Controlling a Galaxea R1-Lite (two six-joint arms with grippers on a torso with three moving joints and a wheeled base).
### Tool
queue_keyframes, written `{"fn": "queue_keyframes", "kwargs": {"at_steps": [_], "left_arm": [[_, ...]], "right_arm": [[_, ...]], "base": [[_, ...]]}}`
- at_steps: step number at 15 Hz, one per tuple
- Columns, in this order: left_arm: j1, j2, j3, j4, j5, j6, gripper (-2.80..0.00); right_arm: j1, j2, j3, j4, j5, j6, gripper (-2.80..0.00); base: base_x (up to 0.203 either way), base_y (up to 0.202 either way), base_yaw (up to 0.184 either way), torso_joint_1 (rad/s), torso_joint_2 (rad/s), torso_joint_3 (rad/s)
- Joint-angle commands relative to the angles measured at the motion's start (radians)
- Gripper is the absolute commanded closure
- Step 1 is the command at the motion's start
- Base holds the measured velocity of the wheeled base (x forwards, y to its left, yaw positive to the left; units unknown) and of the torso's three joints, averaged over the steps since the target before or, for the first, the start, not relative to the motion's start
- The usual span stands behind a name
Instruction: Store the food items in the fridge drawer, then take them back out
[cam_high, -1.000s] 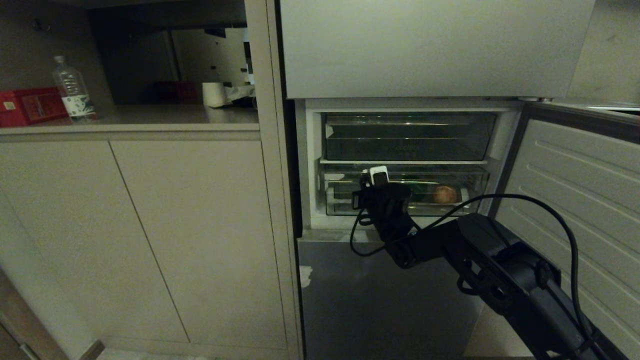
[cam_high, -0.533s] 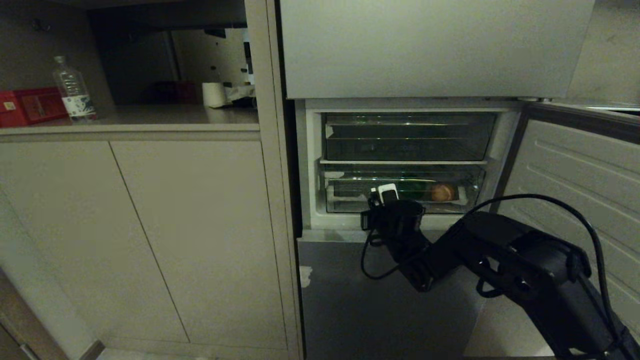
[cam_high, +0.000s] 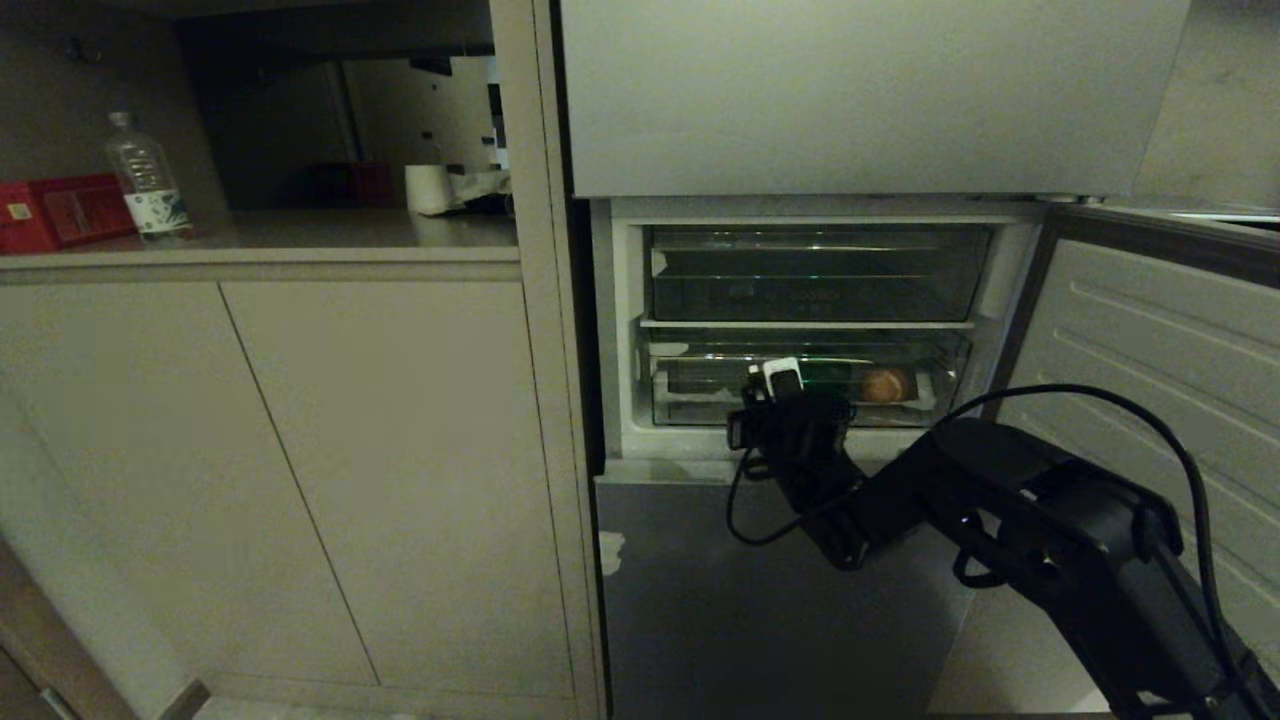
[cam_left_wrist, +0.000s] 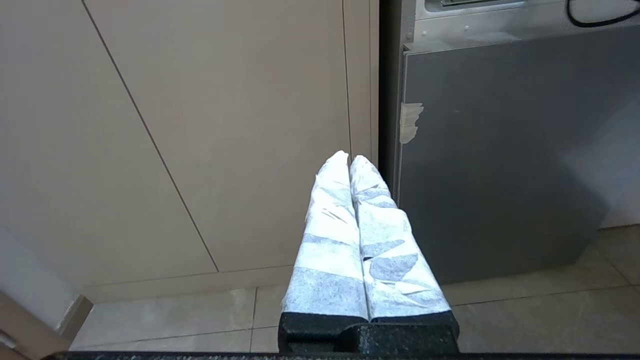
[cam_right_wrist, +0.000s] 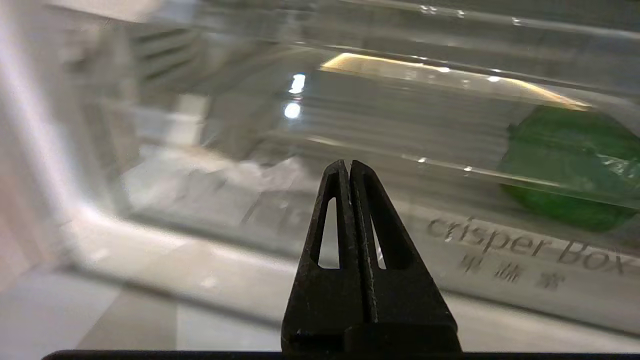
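Open fridge (cam_high: 1130, 330) beside beige cabinets (cam_high: 300, 470); right pincer (cam_right_wrist: 348, 167) pressed together before fridge drawer (cam_high: 700, 400)

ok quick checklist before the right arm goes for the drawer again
1. Fridge door swung open: ok.
2. Both food items in the fridge drawer, green item and tan item: ok.
3. Drawer pushed in: ok.
4. Right pincer at the drawer front, shut, holding nothing: ok.
5. Right pincer touching the drawer: cannot tell.
6. Left pincer shut, parked low by the cabinet: ok.
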Motion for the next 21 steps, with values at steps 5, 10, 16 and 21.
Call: {"fn": "queue_keyframes", "kwargs": {"at_steps": [5,10,16,21], "left_arm": [[0.000,-0.002,0.000,0.001,-0.001,0.000,0.00],[0.000,-0.002,0.000,0.001,-0.001,0.000,0.00],[0.000,-0.002,0.000,0.001,-0.001,0.000,0.00],[0.000,-0.002,0.000,0.001,-0.001,0.000,0.00]], "right_arm": [[-0.006,0.090,-0.153,0.023,-0.008,0.002,0.00],[-0.031,-0.027,0.108,-0.119,0.000,0.022,0.00],[-0.241,-0.118,0.345,-0.204,0.171,0.099,0.00],[-0.316,-0.010,0.230,-0.204,0.267,0.100,0.00]], "base": [[0.000,0.000,0.000,0.000,0.00,0.000],[0.000,0.000,0.000,0.000,0.00,0.000],[0.000,0.000,0.000,0.000,0.00,0.000],[0.000,0.000,0.000,0.000,0.00,0.000]]}}
